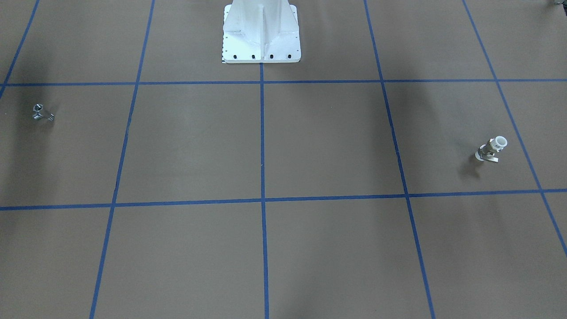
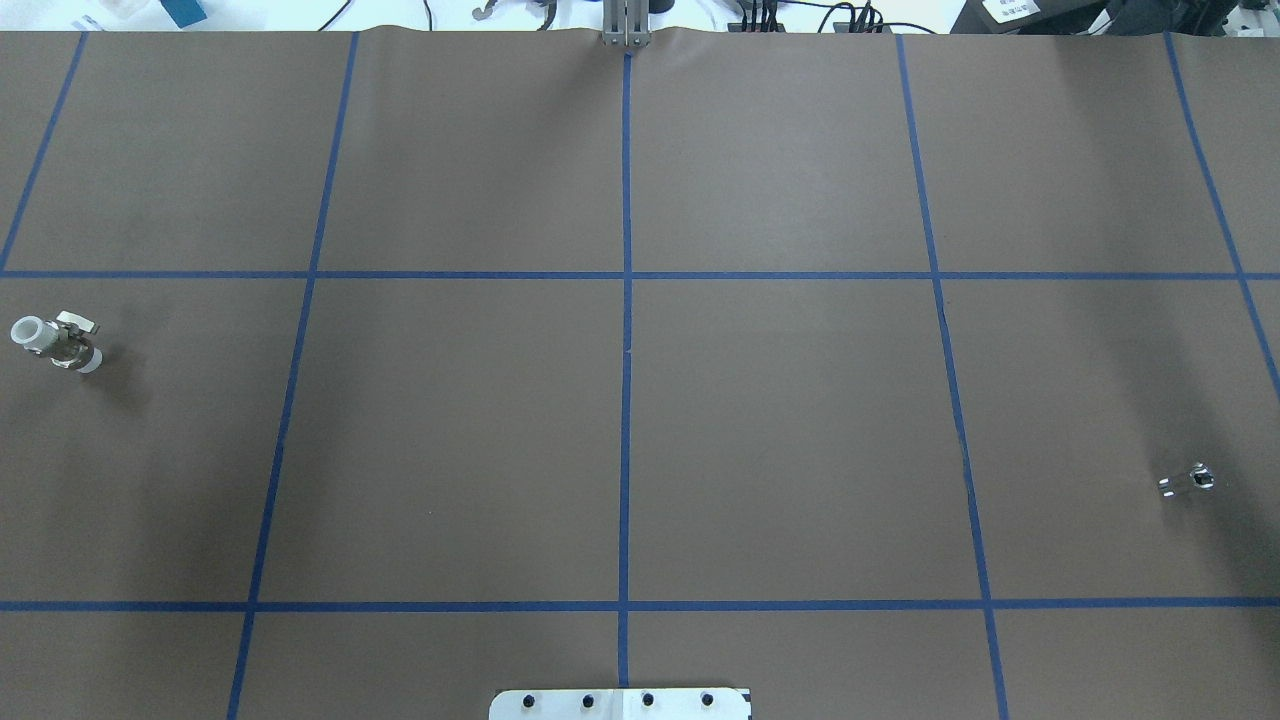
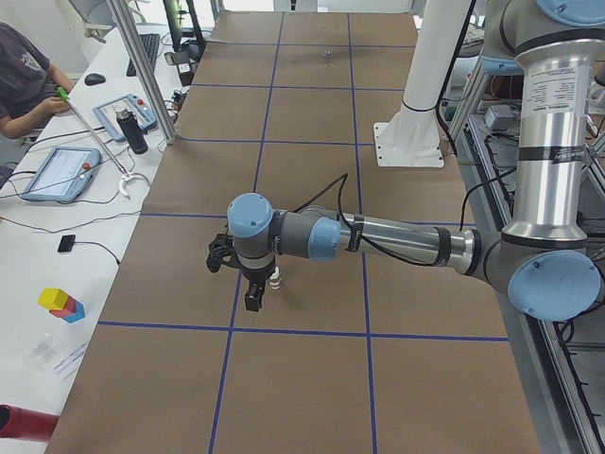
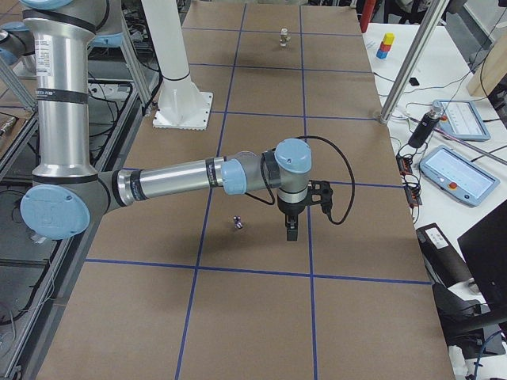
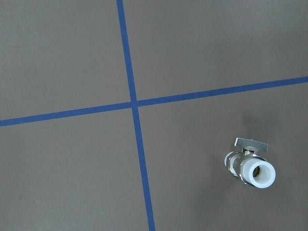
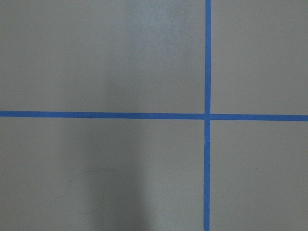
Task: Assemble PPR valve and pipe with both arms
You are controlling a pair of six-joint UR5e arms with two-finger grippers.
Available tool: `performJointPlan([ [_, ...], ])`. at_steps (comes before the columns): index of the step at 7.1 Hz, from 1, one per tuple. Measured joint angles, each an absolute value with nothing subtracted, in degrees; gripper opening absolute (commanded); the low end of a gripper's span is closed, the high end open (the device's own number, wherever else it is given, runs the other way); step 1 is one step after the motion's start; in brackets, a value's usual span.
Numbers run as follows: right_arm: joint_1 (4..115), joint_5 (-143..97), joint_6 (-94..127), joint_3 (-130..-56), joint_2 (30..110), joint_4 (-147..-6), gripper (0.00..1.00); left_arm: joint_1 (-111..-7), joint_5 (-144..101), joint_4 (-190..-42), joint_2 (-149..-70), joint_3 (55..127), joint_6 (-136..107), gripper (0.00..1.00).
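Not joined yet — valve (image 1: pixel 491 149) and pipe (image 1: pixel 40 113) lie well apart on the table (image 1: pixel 310 146). Left tool (image 3: pixel 253 301), right tool (image 4: pixel 291 231) — both open.

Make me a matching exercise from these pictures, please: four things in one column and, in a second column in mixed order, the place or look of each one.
Things:
1. PPR valve
2. pipe
3. pedestal
4. blue tape

Descriptions:
A. all shiny chrome, lying on the robot's right side of the table
B. white, bolted down at the robot's edge, on the centre line
C. forms a grid of lines over the brown cover
D. white ring ends, lying on the robot's left side

Pairs: 1-D, 2-A, 3-B, 4-C
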State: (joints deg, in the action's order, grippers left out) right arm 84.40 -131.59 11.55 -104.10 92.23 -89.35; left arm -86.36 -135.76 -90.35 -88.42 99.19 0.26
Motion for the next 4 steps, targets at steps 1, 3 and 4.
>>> performJointPlan([
  [1,84.38,-131.57,11.52,-104.16,92.22,-89.41,1.0,-86.35,-136.12,-90.41,-88.22,99.33,0.34,1.0],
  [3,84.38,-131.8,11.63,-103.94,92.01,-89.66,1.0,-86.38,-138.61,-90.51,-87.52,99.89,0.42,1.0],
  [4,84.37,-131.9,11.71,-103.8,91.97,-89.75,1.0,-86.39,-139.04,-90.47,-87.13,100.33,0.33,1.0],
])
